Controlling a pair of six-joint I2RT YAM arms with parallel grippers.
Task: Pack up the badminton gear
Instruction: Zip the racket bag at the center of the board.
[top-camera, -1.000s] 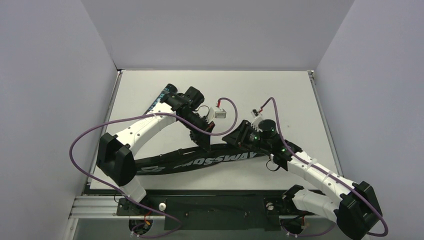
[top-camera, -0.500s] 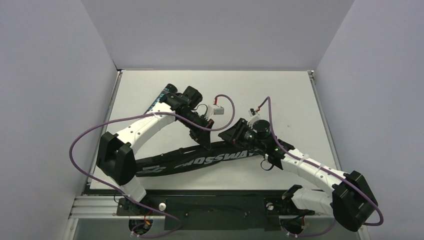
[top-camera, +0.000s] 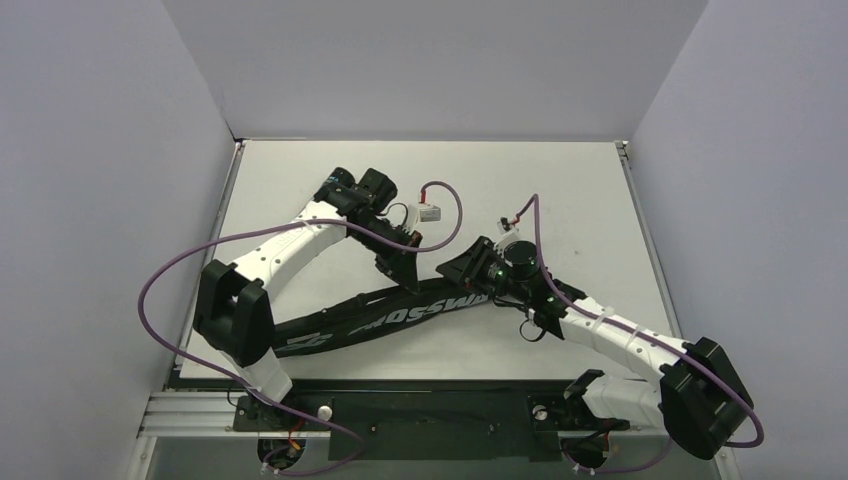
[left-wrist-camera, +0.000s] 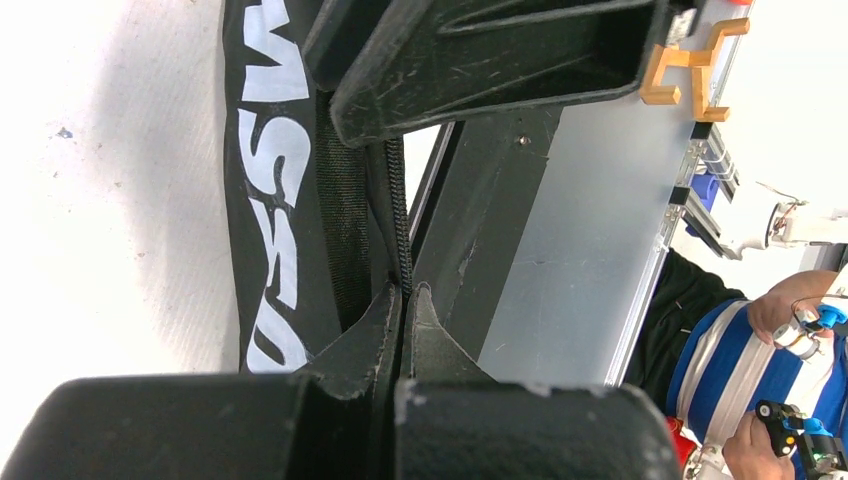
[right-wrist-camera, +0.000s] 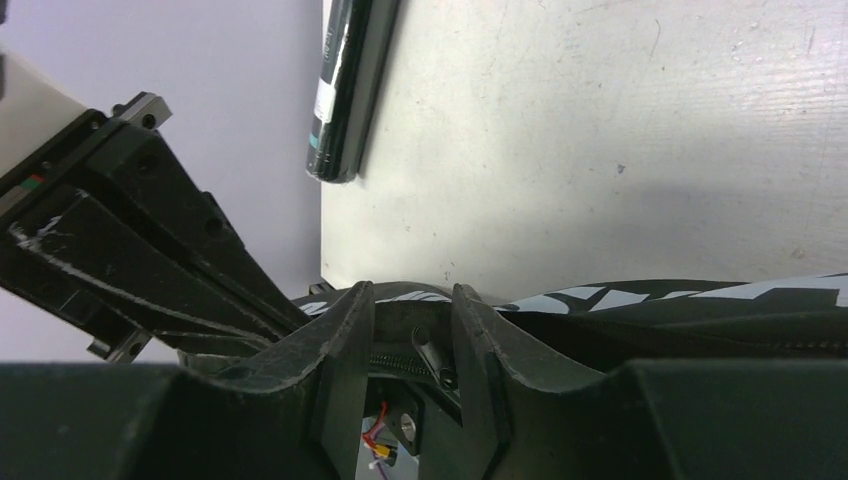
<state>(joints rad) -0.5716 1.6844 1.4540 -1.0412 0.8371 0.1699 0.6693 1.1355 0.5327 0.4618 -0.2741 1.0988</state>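
The black bag lettered CROSSWAY (top-camera: 390, 318) lies slantwise across the near half of the table. My left gripper (top-camera: 404, 272) is shut on its zippered edge (left-wrist-camera: 400, 230), fingertips (left-wrist-camera: 385, 310) pressed together on the teeth. Just to the right, my right gripper (top-camera: 447, 271) is partly open around the bag's zipper slider, and the pull tab (right-wrist-camera: 430, 355) hangs between its fingers (right-wrist-camera: 345, 330). The bag (right-wrist-camera: 700, 300) runs off to the left of them. The black teal-printed tube (right-wrist-camera: 345, 90) lies at the table's far left edge, mostly hidden under the left arm in the top view (top-camera: 338, 178).
Grey walls close the table (top-camera: 560, 190) on three sides. An aluminium rail (left-wrist-camera: 580, 220) runs along the near edge, with a person (left-wrist-camera: 760, 360) beyond it. Purple cables (top-camera: 170, 270) loop beside both arms.
Both grippers have shifted left and slightly away from the near edge, and the bag's right end has swung with them. The right jaws narrowed a little.
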